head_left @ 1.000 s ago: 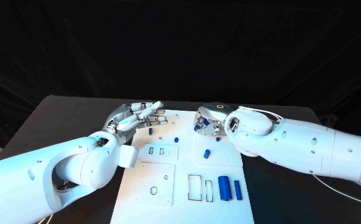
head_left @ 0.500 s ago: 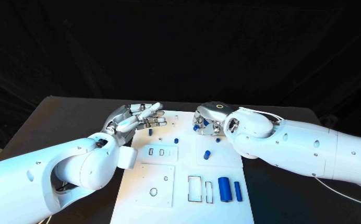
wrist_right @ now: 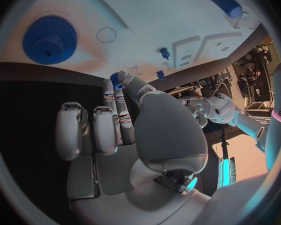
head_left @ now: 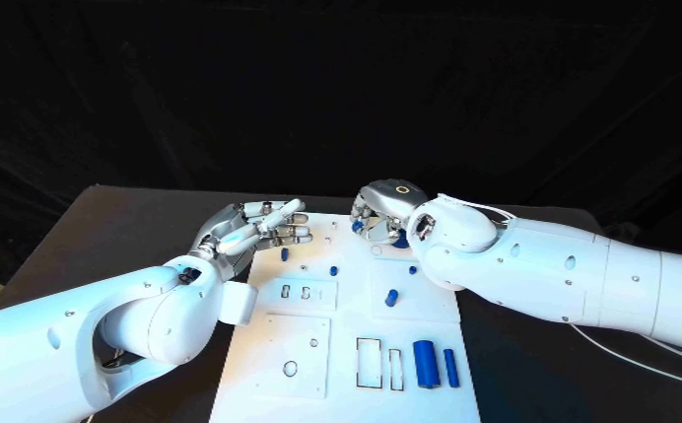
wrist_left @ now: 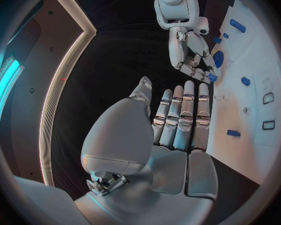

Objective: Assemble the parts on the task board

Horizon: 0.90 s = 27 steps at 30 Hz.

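Board (head_left: 306,344) carries two long blue cylinders (head_left: 425,359) — left robot hand (head_left: 256,226) spread, right robot hand (head_left: 381,216) pinching a blue part (wrist_right: 117,80).

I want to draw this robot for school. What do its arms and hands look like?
Both arms are fat, smooth and glossy white, with rounded joints. The left arm has small dark dots on its shell. The right arm has a thin cable running along it. The left hand and right hand are shiny silver metal, and the right one has a little yellow ring on a black top.
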Available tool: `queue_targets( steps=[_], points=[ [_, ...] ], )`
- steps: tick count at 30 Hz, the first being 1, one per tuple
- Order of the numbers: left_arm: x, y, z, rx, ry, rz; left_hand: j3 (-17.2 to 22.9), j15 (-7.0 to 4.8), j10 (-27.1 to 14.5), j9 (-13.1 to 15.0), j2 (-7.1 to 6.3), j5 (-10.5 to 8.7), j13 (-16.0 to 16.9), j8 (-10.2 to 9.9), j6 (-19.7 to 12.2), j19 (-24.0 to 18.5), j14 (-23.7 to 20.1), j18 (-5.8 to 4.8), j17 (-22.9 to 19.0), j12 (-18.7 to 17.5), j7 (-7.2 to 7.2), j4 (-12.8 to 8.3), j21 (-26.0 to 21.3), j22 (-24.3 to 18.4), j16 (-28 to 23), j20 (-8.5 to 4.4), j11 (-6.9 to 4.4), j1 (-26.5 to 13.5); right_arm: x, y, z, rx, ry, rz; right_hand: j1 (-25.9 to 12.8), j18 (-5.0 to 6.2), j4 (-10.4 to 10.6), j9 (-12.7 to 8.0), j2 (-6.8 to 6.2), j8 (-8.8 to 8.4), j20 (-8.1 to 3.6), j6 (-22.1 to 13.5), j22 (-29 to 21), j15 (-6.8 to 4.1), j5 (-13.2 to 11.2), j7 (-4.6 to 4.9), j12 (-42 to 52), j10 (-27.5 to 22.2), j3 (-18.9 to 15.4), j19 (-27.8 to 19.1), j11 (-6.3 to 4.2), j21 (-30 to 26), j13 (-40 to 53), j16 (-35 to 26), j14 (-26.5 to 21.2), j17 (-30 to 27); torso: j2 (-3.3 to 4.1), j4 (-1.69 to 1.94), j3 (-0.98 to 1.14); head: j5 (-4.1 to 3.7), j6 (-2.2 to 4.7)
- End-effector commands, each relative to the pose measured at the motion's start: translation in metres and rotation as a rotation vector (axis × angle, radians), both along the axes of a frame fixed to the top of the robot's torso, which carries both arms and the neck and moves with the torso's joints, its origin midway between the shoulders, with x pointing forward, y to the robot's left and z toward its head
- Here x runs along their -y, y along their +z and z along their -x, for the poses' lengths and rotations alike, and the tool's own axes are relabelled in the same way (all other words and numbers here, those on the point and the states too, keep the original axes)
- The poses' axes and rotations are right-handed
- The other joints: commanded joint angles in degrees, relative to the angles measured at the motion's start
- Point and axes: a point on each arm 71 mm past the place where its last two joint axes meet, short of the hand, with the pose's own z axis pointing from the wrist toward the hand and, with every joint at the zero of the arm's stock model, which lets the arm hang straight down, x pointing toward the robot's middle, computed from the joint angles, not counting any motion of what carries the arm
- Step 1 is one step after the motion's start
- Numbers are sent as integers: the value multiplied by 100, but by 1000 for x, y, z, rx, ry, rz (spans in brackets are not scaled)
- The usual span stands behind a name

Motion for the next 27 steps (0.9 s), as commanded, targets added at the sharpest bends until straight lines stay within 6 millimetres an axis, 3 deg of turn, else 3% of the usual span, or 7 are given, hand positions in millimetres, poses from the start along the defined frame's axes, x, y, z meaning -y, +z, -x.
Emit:
queue_targets(
  steps=[1,6,12,14,27],
  points=[
    [2,2,0,8,-23,8,-17,18,19,-9,26,18,-2,-39,26,49,16,31,10,-37,26,-28,15,-7,-37,5,13,47,-6,4,-3,35,-8,-34,3,-50,35,209,78,-24,12,-22,5,-16,20,-2,-40,100,65,33,-95,10,120,37,283,9,8,4,-1,10,7],
    [3,2,0,7,-26,9,-19,20,16,-10,27,18,-2,-43,24,48,15,30,10,-43,28,-30,14,-9,-42,5,15,48,-15,4,-8,41,-5,-44,0,-48,40,216,76,-33,15,-33,4,-11,34,3,-52,92,80,26,-90,10,123,40,282,9,11,13,2,16,6],
    [3,2,0,7,-28,9,-19,20,16,-10,27,18,-2,-43,24,48,15,30,10,-43,28,-30,14,-9,-42,5,15,48,-22,2,-12,36,-2,-46,-4,-50,44,220,73,-34,17,-35,14,-10,41,5,-55,93,84,29,-89,15,125,44,282,13,20,33,-9,24,9],
    [3,2,0,7,-28,9,-19,20,16,-10,27,18,-2,-43,24,48,15,30,10,-43,28,-30,14,-9,-42,5,15,48,-23,1,-12,36,-1,-47,-4,-50,44,220,73,-34,17,-35,14,-10,41,5,-55,93,84,29,-89,15,125,44,282,13,19,26,-2,33,6],
    [5,3,0,8,-31,10,-22,23,11,-10,31,18,-3,-52,20,45,9,29,11,-54,31,-34,9,-13,-53,6,18,50,-31,-5,-19,23,-2,-34,-28,-47,61,234,55,-46,23,-50,7,-2,56,13,-71,85,95,16,-79,12,132,52,282,17,24,32,-6,37,-9]
  ],
)
